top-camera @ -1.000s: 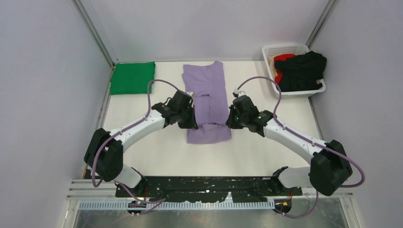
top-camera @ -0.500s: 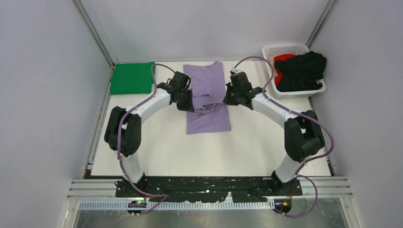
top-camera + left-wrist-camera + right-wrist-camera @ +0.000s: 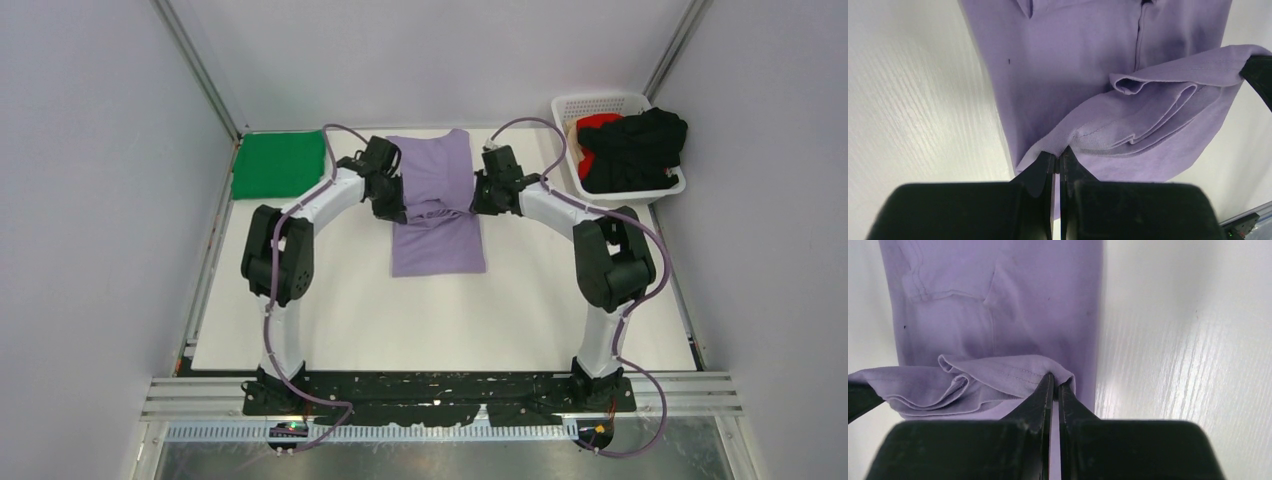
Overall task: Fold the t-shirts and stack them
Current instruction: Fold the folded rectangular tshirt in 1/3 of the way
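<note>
Flanking the lavender shirt sit a green shirt and basket.

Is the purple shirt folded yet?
Half-folded: left gripper and right gripper hold the hem of the purple shirt lifted over its middle.

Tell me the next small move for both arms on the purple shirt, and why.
Probably carry the pinched edge toward the far end of the lavender t-shirt and lay it down there. The left gripper and right gripper are each shut on a corner of the raised fold. That fold hangs only about midway along the shirt, and the far half lies flat and uncovered.
</note>
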Motion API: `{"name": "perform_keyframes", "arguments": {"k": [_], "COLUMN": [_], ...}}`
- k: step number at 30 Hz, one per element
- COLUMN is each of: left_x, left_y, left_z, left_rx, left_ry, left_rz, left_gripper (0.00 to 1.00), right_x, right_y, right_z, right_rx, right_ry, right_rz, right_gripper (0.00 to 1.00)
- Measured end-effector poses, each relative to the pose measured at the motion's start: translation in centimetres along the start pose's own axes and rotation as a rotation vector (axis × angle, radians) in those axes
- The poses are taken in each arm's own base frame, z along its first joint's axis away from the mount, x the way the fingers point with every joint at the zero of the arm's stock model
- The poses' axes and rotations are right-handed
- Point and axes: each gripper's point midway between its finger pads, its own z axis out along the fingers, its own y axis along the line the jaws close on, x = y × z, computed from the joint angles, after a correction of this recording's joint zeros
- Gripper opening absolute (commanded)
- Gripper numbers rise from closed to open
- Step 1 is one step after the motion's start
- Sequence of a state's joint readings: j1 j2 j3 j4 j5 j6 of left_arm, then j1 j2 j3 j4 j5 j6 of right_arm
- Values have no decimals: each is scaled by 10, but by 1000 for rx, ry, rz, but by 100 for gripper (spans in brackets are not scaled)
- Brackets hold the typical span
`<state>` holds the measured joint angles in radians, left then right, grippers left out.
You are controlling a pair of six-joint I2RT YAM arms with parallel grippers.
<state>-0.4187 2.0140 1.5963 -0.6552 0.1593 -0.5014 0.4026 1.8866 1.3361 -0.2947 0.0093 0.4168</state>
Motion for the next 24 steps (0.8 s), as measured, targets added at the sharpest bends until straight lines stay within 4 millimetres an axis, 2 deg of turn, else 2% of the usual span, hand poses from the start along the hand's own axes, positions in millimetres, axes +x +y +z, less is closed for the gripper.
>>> {"name": "perform_keyframes", "arguments": {"k": [2, 3, 4, 5, 6, 7, 8, 9, 13, 16, 20, 24], "left_x": [-4, -7, -9, -12, -14, -16, -19, -23, -34, -29, 1, 49], "left_y": [0, 1, 1, 2, 3, 5, 6, 8, 12, 15, 16, 19], "left_z": [2, 2, 3, 3, 3, 2, 2, 0, -6, -13, -33, -45], "left_rx": [-7, -10, -13, -16, -20, -26, -28, -31, -40, -36, 4, 21], "left_ry": [-3, -5, -6, -8, -11, -10, -12, -16, -44, -53, -42, 2], "left_rz": [-6, -10, -15, -20, -25, -29, -29, -34, -49, -54, -61, -70], "left_gripper": [7, 15, 33, 50, 61, 71, 87, 98, 100, 100, 99, 99], "right_x": [-3, -6, -8, -12, -15, -18, -22, -26, -36, -37, -12, 34], "right_y": [-2, -2, -1, 0, 1, 1, 1, 0, -4, -8, -14, -23], "right_z": [7, 10, 13, 16, 19, 22, 24, 25, 23, 17, -5, -31], "right_rx": [-7, -15, -24, -36, -48, -56, -63, -66, -60, -60, -70, -84], "right_ry": [6, 7, 5, 4, 2, -1, -7, -13, -36, -51, -31, 24], "right_rz": [10, 15, 19, 24, 30, 39, 44, 52, 71, 77, 73, 80], "right_gripper": [11, 18, 25, 45, 56, 78, 89, 99, 95, 96, 95, 96]}}
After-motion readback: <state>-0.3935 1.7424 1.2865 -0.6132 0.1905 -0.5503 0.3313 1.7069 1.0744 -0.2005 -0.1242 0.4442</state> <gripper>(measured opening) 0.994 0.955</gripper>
